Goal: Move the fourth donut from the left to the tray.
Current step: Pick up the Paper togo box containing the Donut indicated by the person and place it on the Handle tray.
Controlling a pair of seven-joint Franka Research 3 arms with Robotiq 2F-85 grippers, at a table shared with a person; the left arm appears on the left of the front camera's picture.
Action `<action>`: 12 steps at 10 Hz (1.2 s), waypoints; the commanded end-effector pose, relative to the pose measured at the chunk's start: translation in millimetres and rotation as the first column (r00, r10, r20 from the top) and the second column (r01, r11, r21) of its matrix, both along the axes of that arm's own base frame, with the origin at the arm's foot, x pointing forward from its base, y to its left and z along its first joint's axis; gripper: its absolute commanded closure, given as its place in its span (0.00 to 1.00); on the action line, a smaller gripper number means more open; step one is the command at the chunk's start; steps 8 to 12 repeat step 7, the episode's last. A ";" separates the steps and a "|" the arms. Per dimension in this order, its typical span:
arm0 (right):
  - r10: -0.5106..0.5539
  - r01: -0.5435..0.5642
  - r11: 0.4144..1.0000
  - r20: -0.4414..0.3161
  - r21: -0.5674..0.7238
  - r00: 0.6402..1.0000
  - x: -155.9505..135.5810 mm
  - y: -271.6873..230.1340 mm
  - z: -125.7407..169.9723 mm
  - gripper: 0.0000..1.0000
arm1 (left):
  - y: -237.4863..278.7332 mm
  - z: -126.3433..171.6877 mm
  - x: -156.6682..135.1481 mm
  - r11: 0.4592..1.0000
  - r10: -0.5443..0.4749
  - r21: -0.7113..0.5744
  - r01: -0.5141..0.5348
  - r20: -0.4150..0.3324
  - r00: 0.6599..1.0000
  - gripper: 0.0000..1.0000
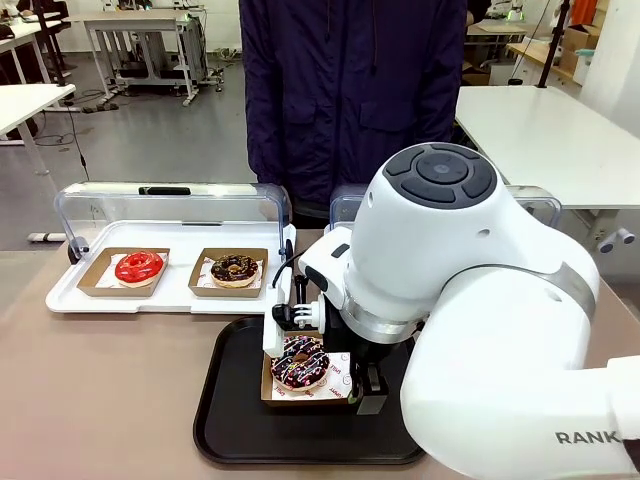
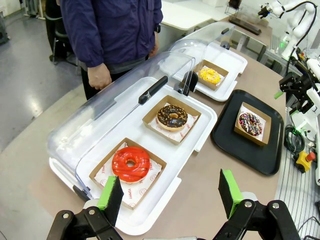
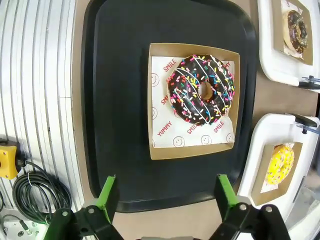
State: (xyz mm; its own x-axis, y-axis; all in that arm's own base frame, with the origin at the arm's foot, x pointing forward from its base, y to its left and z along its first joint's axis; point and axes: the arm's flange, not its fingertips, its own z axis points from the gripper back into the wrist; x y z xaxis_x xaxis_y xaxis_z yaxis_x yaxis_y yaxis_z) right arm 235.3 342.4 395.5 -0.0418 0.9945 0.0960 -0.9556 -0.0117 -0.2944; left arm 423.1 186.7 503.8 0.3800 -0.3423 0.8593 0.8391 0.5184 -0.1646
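Brown tabletop (image 1: 110, 400), workshop tables behind. Right gripper (image 3: 165, 197) above black tray (image 3: 117, 100), fingers spread wide, nothing held, clear of load: looks like release done. Fourth donut (image 3: 202, 90) in cardboard holder (image 3: 160, 100), flat on tray, near middle. Left gripper (image 2: 170, 192) parked wide, empty, off to the side of white display tray (image 2: 165, 200); red donut (image 2: 131, 164) there. Person (image 1: 350, 90) stands at far side.

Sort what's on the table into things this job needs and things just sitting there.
Job: striped chocolate donut in its cardboard tray, black tray, open right gripper.
Bystanders: red donut, crumb-topped chocolate donut, yellow donut, white display trays.
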 end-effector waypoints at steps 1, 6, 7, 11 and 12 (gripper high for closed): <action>-0.010 0.010 1.000 0.017 0.010 1.000 0.0 3.0 -1.0 0.00 | -0.9 -0.4 0.3 1.000 -0.005 -0.018 0.006 0.019 1.000 0.00; -0.010 0.010 1.000 0.017 0.010 1.000 0.0 3.0 -1.0 0.00 | -0.9 -0.4 0.3 1.000 -0.005 -0.018 0.006 0.019 1.000 0.00; -0.010 0.010 1.000 0.017 0.010 1.000 0.0 3.0 -1.0 0.00 | -0.9 -0.4 0.3 1.000 -0.005 -0.018 0.006 0.019 1.000 0.00; -0.010 0.010 1.000 0.017 0.010 1.000 0.0 3.0 -1.0 0.00 | -0.9 -0.4 0.3 1.000 -0.005 -0.018 0.006 0.019 1.000 0.00; -0.010 0.010 1.000 0.017 0.010 1.000 0.0 3.0 -1.0 0.00 | -0.9 -0.4 0.3 1.000 -0.005 -0.018 0.006 0.019 1.000 0.00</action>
